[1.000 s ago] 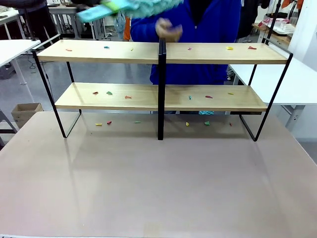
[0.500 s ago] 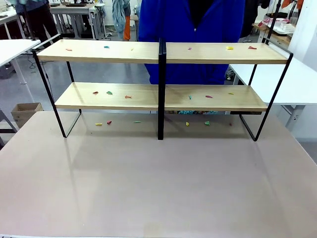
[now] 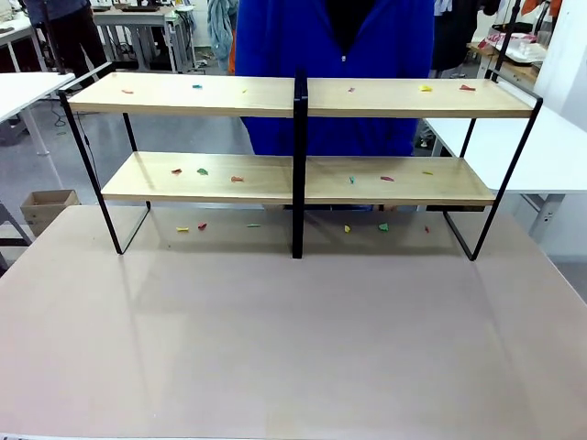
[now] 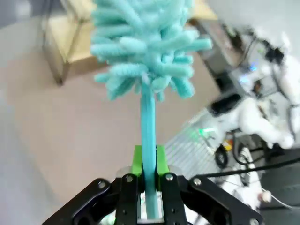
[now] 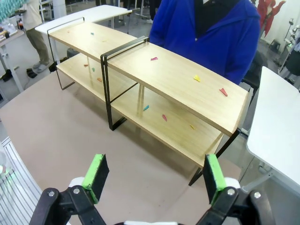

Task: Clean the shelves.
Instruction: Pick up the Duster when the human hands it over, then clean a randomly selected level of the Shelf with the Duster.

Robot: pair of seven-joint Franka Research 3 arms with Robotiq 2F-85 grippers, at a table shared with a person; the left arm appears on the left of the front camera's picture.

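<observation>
Gone from the table's far side, the teal duster is pinched by the left gripper; right gripper spread wide. Shelves span that far side, long axis left-right, open front robotward.

Wide pale tabletop stretches open in front of the shelves, giving free approach to both boards from the near side. Long open gaps run between the two boards and beneath the lower one, each split in the middle by the black centre post and bounded at the ends by thin black frame legs. Directly behind the shelves a person in a blue jacket blocks the middle of the far side.
</observation>
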